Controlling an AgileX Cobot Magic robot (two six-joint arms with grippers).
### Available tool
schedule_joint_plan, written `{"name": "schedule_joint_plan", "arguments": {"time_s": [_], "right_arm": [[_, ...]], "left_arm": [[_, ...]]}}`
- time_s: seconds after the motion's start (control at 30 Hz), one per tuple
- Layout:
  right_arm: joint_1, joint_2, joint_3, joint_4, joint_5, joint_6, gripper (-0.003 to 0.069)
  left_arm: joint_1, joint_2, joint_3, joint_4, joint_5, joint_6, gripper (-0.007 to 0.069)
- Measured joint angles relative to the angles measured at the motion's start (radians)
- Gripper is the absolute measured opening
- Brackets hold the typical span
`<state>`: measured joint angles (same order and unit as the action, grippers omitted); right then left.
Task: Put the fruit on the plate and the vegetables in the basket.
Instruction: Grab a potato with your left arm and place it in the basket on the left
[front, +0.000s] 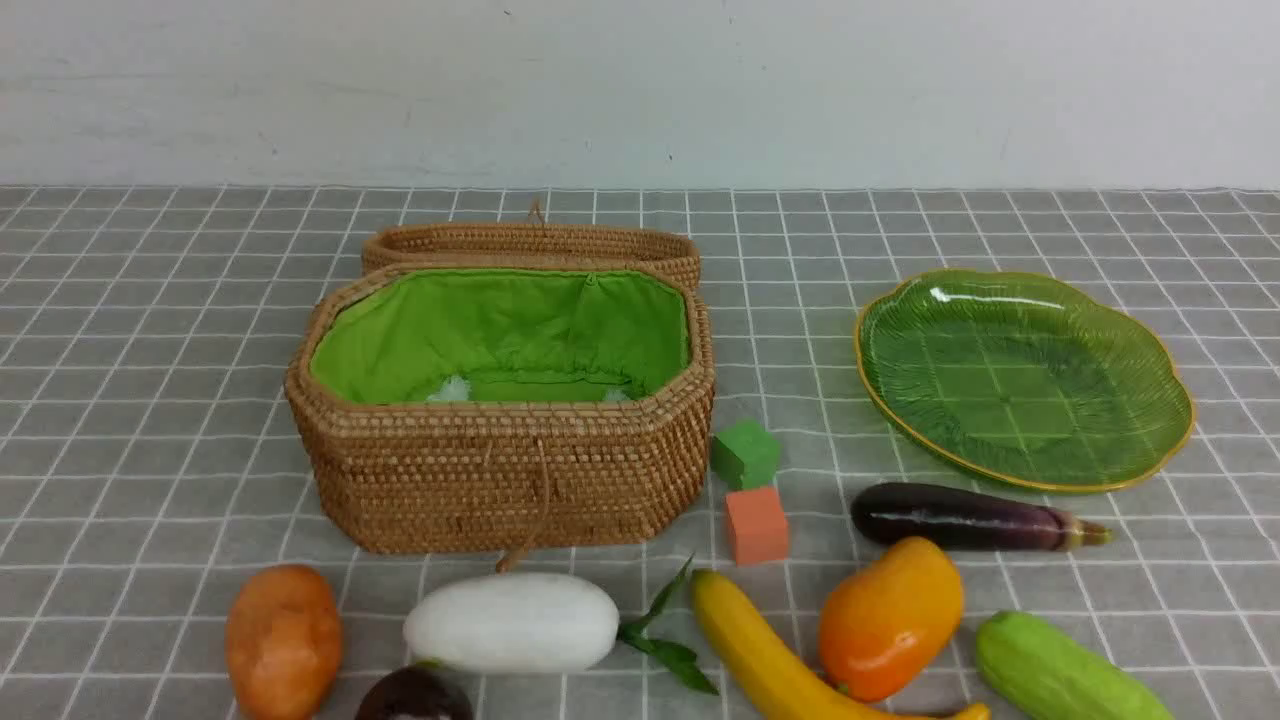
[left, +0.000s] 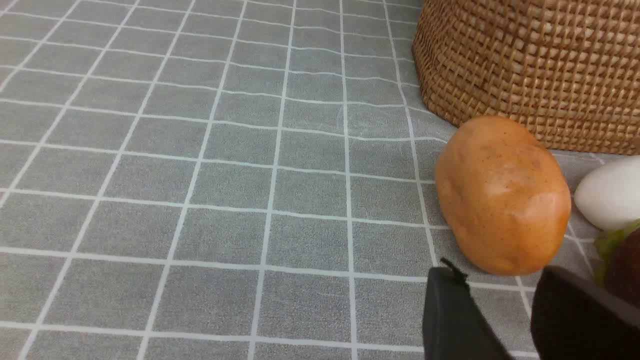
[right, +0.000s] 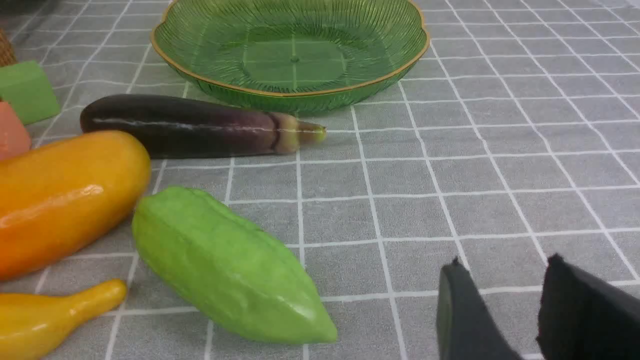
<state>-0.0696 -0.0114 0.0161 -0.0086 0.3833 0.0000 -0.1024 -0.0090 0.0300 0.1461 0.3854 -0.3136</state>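
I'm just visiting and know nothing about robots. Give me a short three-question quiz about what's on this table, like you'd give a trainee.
1. True or false: something already lies on the plate.
2. Which thing lies closest to the plate? A) eggplant B) potato C) radish
3. Fill in: the two small cubes beside the basket are green and ____.

Key: 1 false; 2 A; 3 orange.
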Motion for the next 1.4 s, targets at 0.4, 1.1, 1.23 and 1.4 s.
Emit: {"name": "schedule_joint_plan", "arguments": {"time_s": [0.4, 1.1, 1.23, 1.4], "right_arm": [[0.000, 0.000, 0.000, 0.000, 0.000, 0.000, 0.0242], [0.000, 0.000, 0.000, 0.000, 0.000, 0.000, 0.0242], [0.000, 0.000, 0.000, 0.000, 0.000, 0.000, 0.0242], [0.000, 0.000, 0.000, 0.000, 0.000, 0.000, 0.0242]], "left_arm": [[0.000, 0.000, 0.000, 0.000, 0.000, 0.000, 0.0239], [0.000, 0.000, 0.000, 0.000, 0.000, 0.000, 0.0239], [0.000, 0.000, 0.000, -0.001, -0.003, 0.000, 0.0239], [0.000, 0.000, 0.000, -0.118, -0.097, -0.066, 0.0239]]}}
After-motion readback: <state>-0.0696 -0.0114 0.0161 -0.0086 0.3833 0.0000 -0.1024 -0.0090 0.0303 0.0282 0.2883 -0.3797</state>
